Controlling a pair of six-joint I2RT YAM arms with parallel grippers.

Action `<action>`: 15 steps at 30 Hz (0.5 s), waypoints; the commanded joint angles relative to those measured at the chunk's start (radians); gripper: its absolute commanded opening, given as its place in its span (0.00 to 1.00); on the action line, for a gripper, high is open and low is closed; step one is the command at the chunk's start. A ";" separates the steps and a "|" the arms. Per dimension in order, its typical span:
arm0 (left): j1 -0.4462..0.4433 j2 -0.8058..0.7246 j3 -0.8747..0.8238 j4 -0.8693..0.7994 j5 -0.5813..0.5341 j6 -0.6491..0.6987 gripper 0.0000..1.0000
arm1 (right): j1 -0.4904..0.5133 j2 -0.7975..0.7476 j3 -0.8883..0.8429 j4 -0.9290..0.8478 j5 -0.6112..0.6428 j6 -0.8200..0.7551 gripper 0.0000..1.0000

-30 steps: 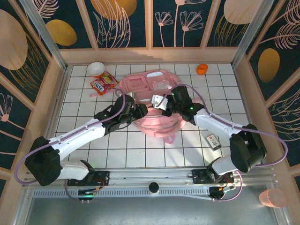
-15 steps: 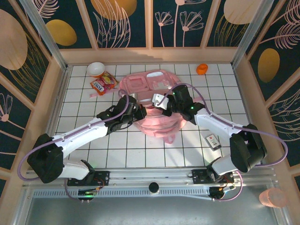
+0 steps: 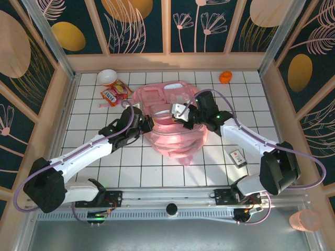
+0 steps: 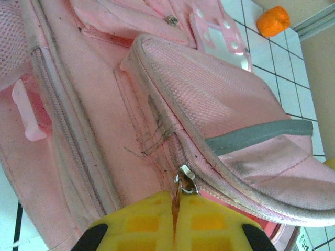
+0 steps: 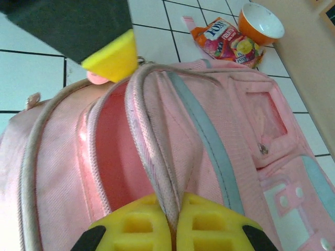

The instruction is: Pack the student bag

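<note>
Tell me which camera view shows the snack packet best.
The right wrist view: the snack packet is close, its fruit print clear, beside the orange bowl. The top external view shows it small, left of the student bag.

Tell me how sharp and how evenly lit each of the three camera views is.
Top external: even light, only soft shadows, the student bag slightly washed out. Left wrist: the zipper pull and the fabric weave are crisp, while the left gripper, close to the lens, is soft. Right wrist: the right gripper is blurred, the snack packet farther off fairly sharp.
</note>
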 commanded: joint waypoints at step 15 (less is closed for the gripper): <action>0.098 0.047 0.003 0.164 -0.085 0.352 0.49 | -0.085 -0.021 0.113 -0.069 -0.160 0.008 0.00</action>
